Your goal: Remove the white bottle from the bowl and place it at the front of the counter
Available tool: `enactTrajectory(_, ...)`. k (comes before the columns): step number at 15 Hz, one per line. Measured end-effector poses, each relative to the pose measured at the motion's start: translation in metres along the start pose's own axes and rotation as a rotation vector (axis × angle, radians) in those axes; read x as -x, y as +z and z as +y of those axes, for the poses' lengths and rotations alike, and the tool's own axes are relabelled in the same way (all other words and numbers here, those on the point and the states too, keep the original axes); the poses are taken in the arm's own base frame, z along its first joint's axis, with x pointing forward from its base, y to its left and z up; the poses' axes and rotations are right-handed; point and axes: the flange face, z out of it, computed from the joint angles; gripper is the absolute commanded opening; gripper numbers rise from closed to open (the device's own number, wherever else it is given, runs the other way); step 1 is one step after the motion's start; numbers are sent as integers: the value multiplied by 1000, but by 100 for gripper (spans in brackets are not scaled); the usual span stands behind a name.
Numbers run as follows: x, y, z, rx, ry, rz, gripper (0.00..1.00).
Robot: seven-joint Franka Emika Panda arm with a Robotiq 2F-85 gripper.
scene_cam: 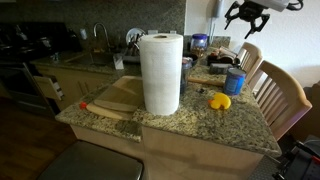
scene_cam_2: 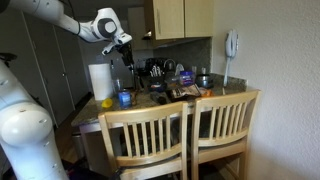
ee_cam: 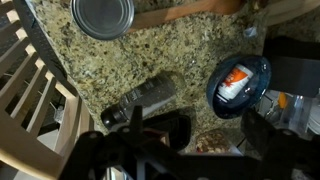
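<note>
Above the counter [scene_cam: 190,122], your gripper [scene_cam: 248,16] hung high with its jaws spread wide and nothing between them. Seen from the wrist, the white bottle [ee_cam: 234,80] lay inside the blue bowl [ee_cam: 258,96] — bowl resting on the granite, near a toppled glass shaker [ee_cam: 145,98].

Speckled stone set off a handful of bright colours.

The rounded granite counter [scene_cam: 205,125] was speckled brown and grey. The tall paper towel roll [scene_cam: 160,72] was plain white, the small rounded object [scene_cam: 219,101] bright yellow, and the cylindrical container [scene_cam: 235,81] blue. In the wrist view the round bowl [ee_cam: 262,70] was deep blue, and the small slim bottle [ee_cam: 235,80] was pale white with a reddish-orange marking. The slatted wooden chairs [scene_cam_2: 180,130] were a light honey tone, the robot arm [scene_cam_2: 40,15] white, its gripper [scene_cam: 247,18] black.
</note>
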Motion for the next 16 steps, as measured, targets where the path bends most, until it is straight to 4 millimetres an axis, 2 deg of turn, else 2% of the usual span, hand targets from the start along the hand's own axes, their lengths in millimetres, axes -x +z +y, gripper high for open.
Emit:
enactTrajectory(3, 1, -9, -2, -22, 13, 15, 100)
enactTrajectory(5, 2, -16, -12, -64, 69, 48, 100)
enactTrajectory(7, -3, -22, -34, -110, 150, 75, 100)
enactTrajectory(9, -17, -22, -61, -138, 232, 98, 100)
enactTrajectory(12, -46, -5, -101, -164, 334, 154, 100)
enactTrajectory(16, -82, 36, -137, -145, 392, 155, 100)
